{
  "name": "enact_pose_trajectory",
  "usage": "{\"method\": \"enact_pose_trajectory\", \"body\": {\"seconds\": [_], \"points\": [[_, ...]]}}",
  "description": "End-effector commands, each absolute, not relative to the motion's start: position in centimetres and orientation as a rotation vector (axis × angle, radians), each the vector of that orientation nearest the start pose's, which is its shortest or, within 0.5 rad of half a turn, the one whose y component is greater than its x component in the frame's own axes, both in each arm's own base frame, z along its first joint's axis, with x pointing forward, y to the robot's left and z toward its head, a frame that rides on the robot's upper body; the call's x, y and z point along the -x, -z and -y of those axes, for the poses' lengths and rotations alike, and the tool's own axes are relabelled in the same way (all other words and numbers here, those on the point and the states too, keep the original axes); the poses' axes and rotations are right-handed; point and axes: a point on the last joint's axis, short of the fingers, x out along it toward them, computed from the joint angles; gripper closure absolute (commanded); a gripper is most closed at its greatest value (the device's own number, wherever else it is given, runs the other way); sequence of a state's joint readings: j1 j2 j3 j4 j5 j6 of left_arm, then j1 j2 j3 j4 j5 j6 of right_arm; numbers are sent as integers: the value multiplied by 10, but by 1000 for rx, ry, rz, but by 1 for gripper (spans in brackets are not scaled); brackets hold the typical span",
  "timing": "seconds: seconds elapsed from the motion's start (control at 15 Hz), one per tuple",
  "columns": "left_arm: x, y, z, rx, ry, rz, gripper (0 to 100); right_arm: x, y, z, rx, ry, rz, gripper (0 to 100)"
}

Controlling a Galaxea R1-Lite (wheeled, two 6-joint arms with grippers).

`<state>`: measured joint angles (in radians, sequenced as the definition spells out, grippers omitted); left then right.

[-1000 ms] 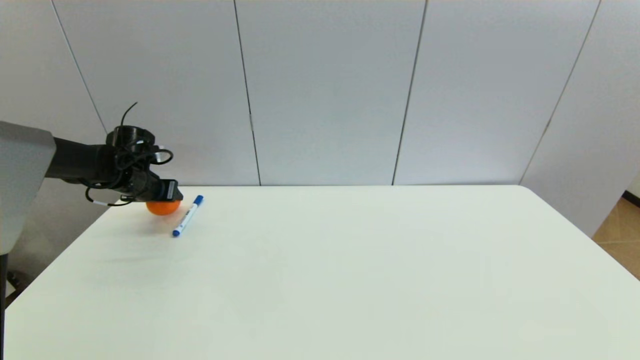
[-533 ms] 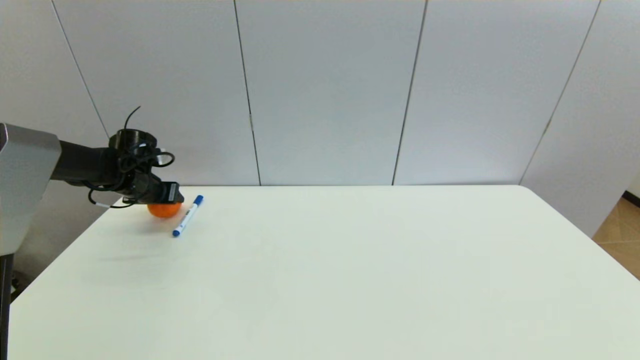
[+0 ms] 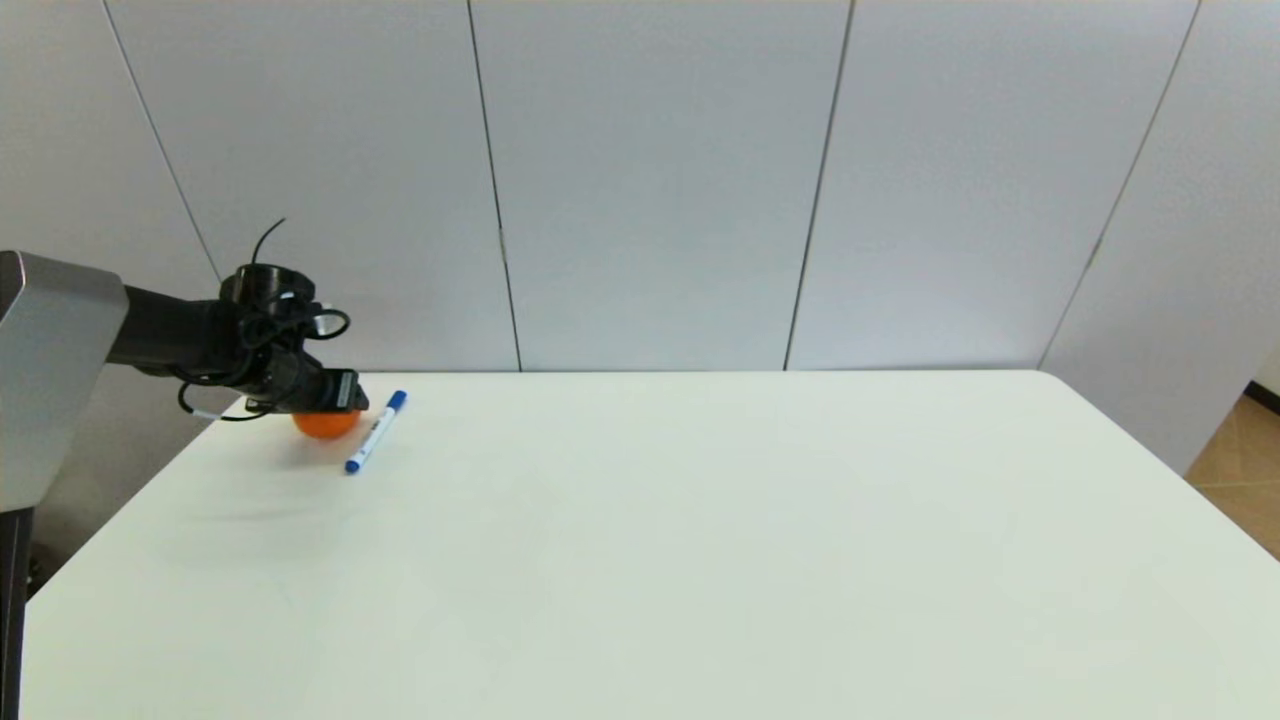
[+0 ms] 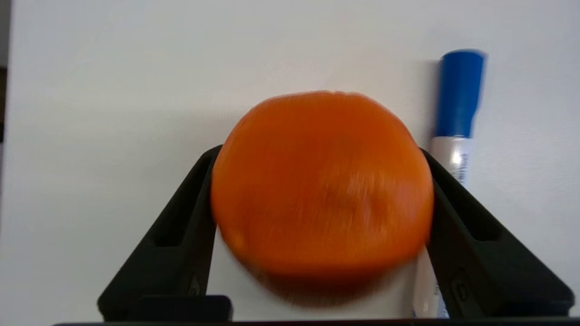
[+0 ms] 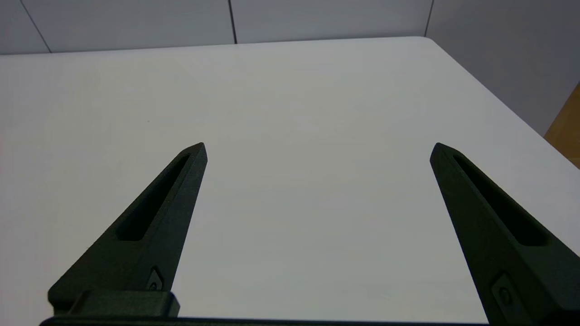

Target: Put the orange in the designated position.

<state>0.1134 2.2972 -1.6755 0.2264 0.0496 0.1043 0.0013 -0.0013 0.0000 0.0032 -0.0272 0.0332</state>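
One orange (image 4: 321, 181) sits between left hand (image 4: 321, 199) fingers.

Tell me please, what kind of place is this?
Probably a robot test room or lab: a plain white table before bare grey wall panels, with only an orange and a marker pen on it.

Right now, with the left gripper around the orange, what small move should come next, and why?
Probably open the fingers wider to let go of the orange, then lift straight up. In the left wrist view the left gripper has a finger on each side of the orange, and the marker pen lies right beside one finger, so a sideways pull may drag it. The right gripper is open over bare table.
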Motion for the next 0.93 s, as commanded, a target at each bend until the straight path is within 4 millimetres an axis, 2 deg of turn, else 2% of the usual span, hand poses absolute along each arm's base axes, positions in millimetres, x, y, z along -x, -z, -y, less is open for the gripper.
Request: {"method": "enact_pose_trajectory", "body": {"seconds": [0.07, 0.27, 0.47, 0.73, 0.93], "points": [[-450, -106, -53, -72, -110, -858, 0, 23, -75, 1, -34, 26, -3, 0], [-450, -109, -54, -72, -113, -847, 0, 23, -75, 1, -34, 26, -1, 0], [-449, -121, -54, -77, -113, -817, 0, 23, -75, 1, -34, 26, -3, 0], [-451, -162, -53, -93, -114, -694, 0, 23, -75, 1, -34, 26, -3, 0], [-445, -193, -50, -111, -111, -612, 0, 23, -75, 1, -34, 26, -3, 0]]}}
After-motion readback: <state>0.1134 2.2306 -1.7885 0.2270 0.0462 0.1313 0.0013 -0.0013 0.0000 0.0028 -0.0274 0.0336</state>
